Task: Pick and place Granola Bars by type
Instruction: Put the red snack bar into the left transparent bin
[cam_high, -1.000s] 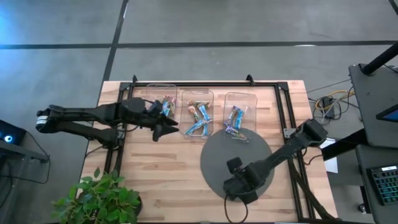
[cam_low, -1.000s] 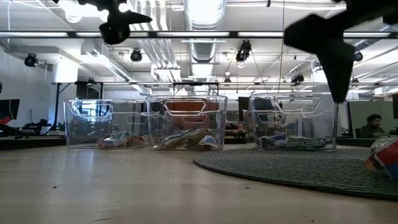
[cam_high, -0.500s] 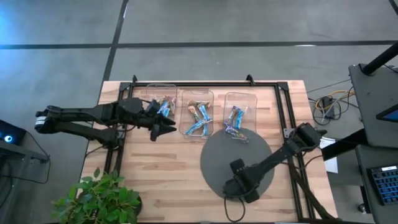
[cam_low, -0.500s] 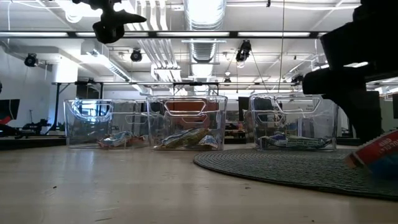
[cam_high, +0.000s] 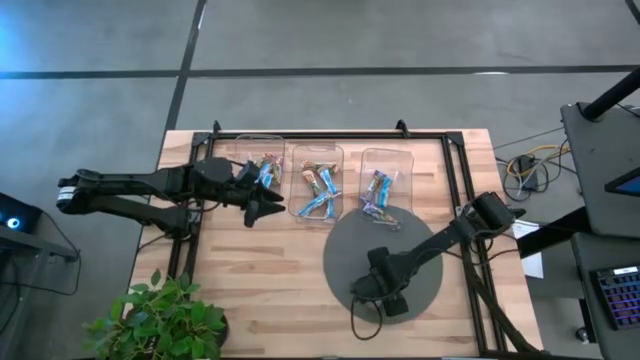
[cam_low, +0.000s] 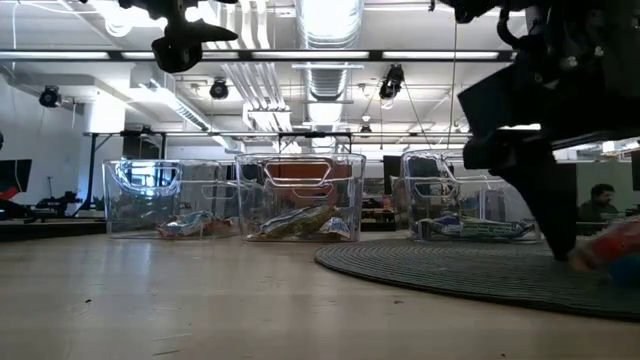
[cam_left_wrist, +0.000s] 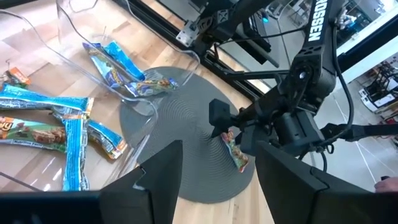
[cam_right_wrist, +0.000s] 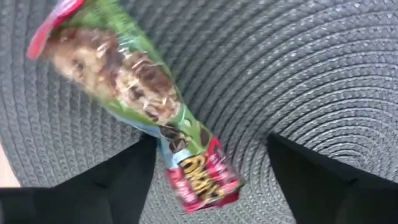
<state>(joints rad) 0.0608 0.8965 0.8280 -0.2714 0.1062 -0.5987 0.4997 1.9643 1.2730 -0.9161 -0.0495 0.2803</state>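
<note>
A granola bar in a red-and-green wrapper (cam_right_wrist: 134, 93) lies flat on the round grey mat (cam_high: 400, 245). My right gripper (cam_right_wrist: 211, 146) points down over it and is open. Its two fingers stand on the mat on either side of the bar's end (cam_right_wrist: 199, 180). The low view shows this gripper (cam_low: 550, 235) down at the mat beside the bar (cam_low: 612, 245). More granola bars lie in three clear bins (cam_high: 318, 178) at the far side. My left gripper (cam_high: 262, 207) hangs open above the table, in front of the left bin. My right gripper has one finger (cam_right_wrist: 109, 180) close against the long edge of the bar near its end (cam_right_wrist: 163, 152). Whether that finger touches the wrapper, I cannot tell. The other finger (cam_right_wrist: 329, 180) stands clear of the bar on the bare mat.
A black frame rail (cam_high: 455, 180) runs along the table's sides and back. A potted plant (cam_high: 160, 320) stands at the near left corner. Bare wood (cam_high: 260, 280) lies left of the mat.
My right gripper has come down onto the mat over the red-and-green bar and has shifted a little toward the table's left and far side.
</note>
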